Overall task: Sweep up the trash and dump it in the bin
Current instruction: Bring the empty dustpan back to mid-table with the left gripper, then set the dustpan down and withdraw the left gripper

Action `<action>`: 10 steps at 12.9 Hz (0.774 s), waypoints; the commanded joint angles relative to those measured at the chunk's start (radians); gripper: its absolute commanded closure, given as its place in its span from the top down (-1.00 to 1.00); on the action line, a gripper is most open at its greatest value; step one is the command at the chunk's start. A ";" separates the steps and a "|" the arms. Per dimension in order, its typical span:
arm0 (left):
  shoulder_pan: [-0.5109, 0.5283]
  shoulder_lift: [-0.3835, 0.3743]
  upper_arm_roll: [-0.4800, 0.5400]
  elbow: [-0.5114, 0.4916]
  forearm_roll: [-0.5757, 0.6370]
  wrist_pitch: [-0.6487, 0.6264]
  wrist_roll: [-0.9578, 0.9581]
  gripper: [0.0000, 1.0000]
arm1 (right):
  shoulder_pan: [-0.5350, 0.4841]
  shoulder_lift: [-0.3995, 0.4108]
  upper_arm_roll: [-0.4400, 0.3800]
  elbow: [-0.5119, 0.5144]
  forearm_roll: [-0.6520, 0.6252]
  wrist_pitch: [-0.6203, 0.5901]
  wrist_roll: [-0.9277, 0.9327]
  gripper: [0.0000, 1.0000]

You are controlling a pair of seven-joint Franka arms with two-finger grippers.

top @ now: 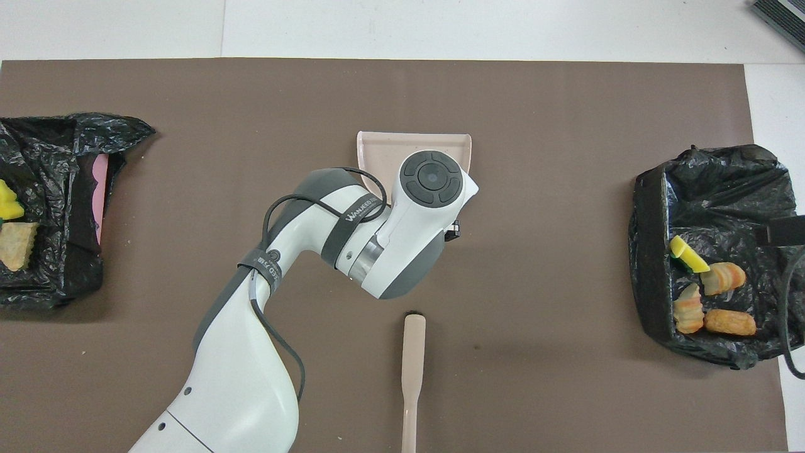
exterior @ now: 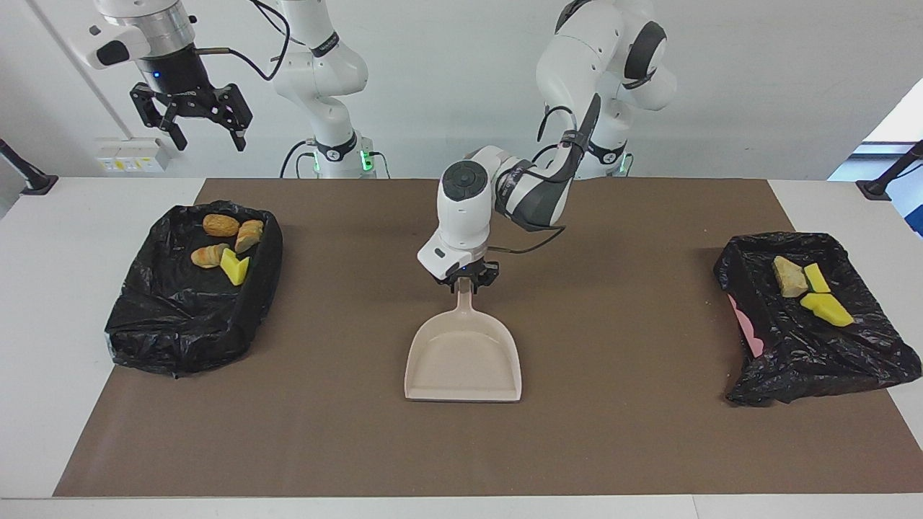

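Note:
The beige dustpan point(exterior: 461, 360) point(top: 377, 151) lies flat in the middle of the brown mat, its handle pointing toward the robots. My left gripper point(exterior: 466, 280) is down at that handle's end; in the overhead view the arm hides it. Trash lies in two black-lined bins. Orange bread-like lumps point(exterior: 221, 225) point(top: 729, 322) and a yellow-and-green sponge piece point(exterior: 235, 268) point(top: 687, 257) sit in the bin point(exterior: 180, 324) point(top: 710, 182) at the right arm's end. My right gripper point(exterior: 191, 122) hangs open high over that bin, holding nothing.
The other bin point(exterior: 815, 346) point(top: 56, 189), at the left arm's end, holds a tan lump point(exterior: 789, 278) point(top: 16, 245) and yellow sponge wedges point(exterior: 829, 308) point(top: 7, 200). A beige brush handle point(top: 412, 371) lies on the mat nearer to the robots than the dustpan.

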 commanded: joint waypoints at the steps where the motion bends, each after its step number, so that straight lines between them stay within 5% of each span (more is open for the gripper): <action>1: -0.018 -0.017 0.006 -0.017 -0.005 -0.010 0.000 0.93 | -0.009 -0.018 0.012 -0.019 -0.020 -0.010 -0.027 1.00; 4: -0.015 -0.113 0.009 -0.076 -0.005 -0.013 -0.002 1.00 | -0.009 -0.023 0.012 -0.022 -0.020 -0.016 -0.027 1.00; 10: 0.079 -0.505 0.023 -0.357 0.029 -0.088 0.103 1.00 | -0.006 -0.023 0.012 -0.022 -0.022 -0.007 -0.021 1.00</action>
